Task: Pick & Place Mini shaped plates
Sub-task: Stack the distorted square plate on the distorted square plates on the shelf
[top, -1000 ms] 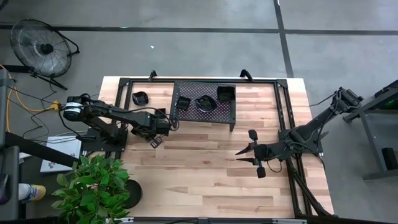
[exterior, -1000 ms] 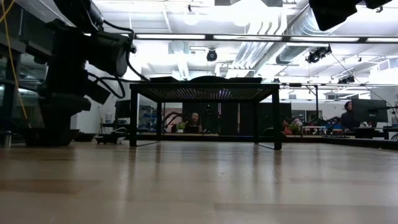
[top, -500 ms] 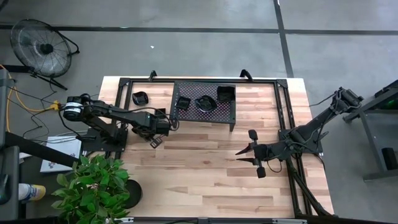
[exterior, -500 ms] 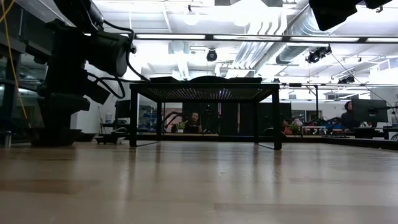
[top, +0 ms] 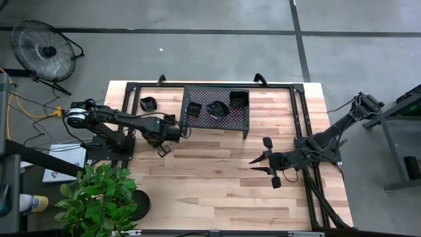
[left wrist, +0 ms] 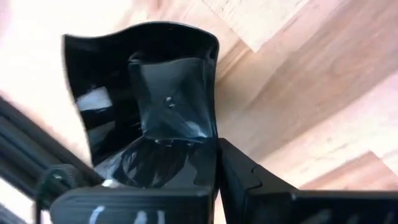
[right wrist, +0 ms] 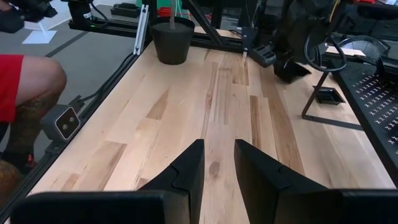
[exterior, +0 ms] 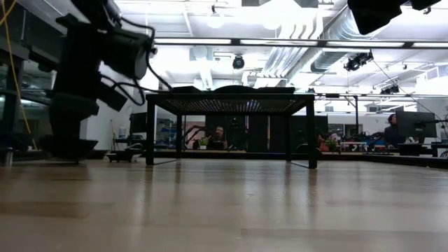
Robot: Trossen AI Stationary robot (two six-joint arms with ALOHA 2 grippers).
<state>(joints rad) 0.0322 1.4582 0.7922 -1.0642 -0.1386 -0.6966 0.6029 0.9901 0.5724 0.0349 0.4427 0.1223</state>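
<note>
Between the closed fingers of the left gripper (left wrist: 214,155) sits a small glossy black square dish (left wrist: 146,93) with a wavy rim, pinched by one edge and lifted clear of the light wooden table (top: 210,178). From above, this gripper (top: 164,149) hangs just off the near left leg of the large black perforated mesh rack (top: 217,108), which stands toward the table's far edge. On top of that rack rest three more small glossy black plates: a square one at the left (top: 193,108), a scalloped one in the middle (top: 216,108) and a deeper square one at the right (top: 238,99). Another small black dish (top: 148,103) lies on the table beyond the left gripper, beside the rack's left end. Well apart, across the table, the right gripper (top: 255,161) hovers over bare wood with its dark fingers (right wrist: 186,165) parted a little and nothing between them.
</note>
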